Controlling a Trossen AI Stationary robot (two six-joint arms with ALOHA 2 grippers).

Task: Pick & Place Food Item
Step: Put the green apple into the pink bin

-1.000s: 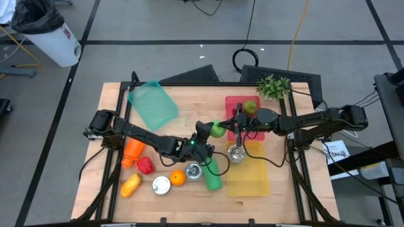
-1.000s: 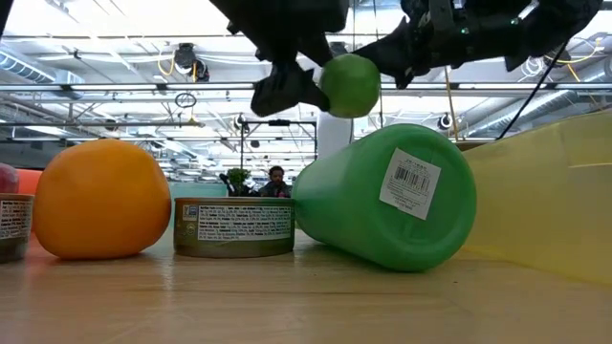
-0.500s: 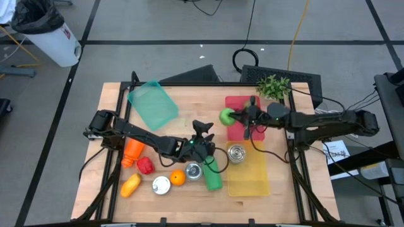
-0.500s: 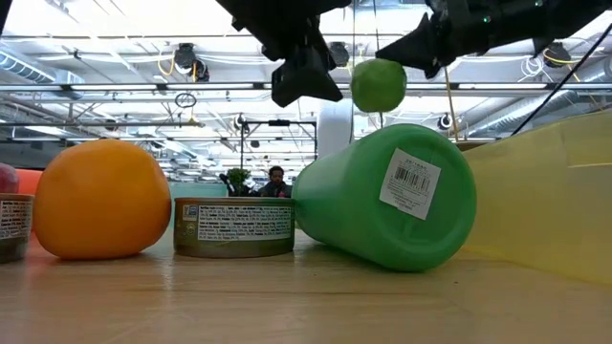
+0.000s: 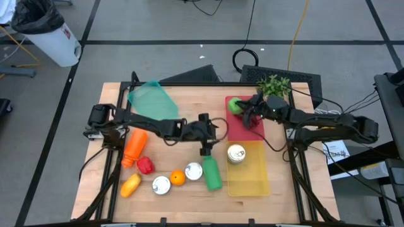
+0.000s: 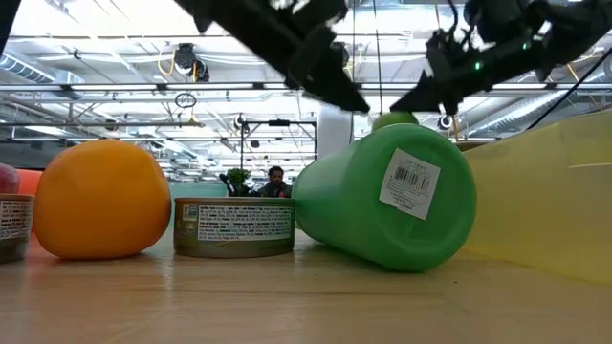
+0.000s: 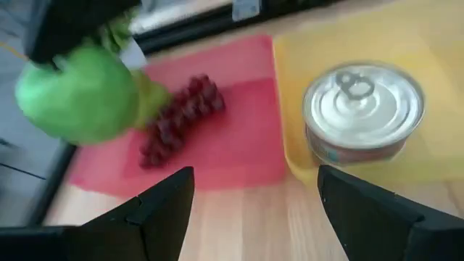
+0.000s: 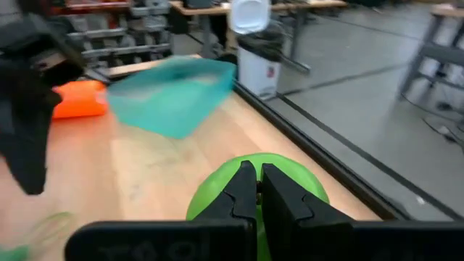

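A green apple (image 5: pixel 234 104) hangs over the far left corner of the red tray (image 5: pixel 252 129), at the shut fingertips of my right gripper (image 5: pixel 241 108). It also shows in the left wrist view, green apple (image 7: pixel 76 94), beside a bunch of dark red grapes (image 7: pixel 177 119) lying on the red tray. My left gripper (image 5: pixel 218 131) stands open near the table's middle, pointing toward the right edge, with nothing between its fingers (image 7: pixel 163 206). Ahead of it a tin can (image 7: pixel 362 109) stands in the yellow tray (image 5: pixel 249 176). My right gripper (image 8: pixel 257 181) has its shut fingertips (image 8: pixel 245 185) against the side of the apple (image 8: pixel 217 203) that faces the table's right. The fingers themselves hide what they pinch. They come nearly level from the table's right. The apple is lifted clear above the red tray.
Near the front lie a green bottle on its side (image 5: pixel 212 174), an orange (image 5: pixel 177 178), two tins (image 5: pixel 193 171), a red pepper (image 5: pixel 145 165), a yellow fruit (image 5: pixel 130 185) and an orange bottle (image 5: pixel 132 150). A teal container (image 5: pixel 151 104) sits far left, a plant (image 5: pixel 273 86) far right.
A second ago both grippers met at the apple above the table's middle. My right gripper has drawn back toward the far right with the apple, over the red tray. My left gripper, left without the apple, has rolled its wrist and swung to point toward the right edge.
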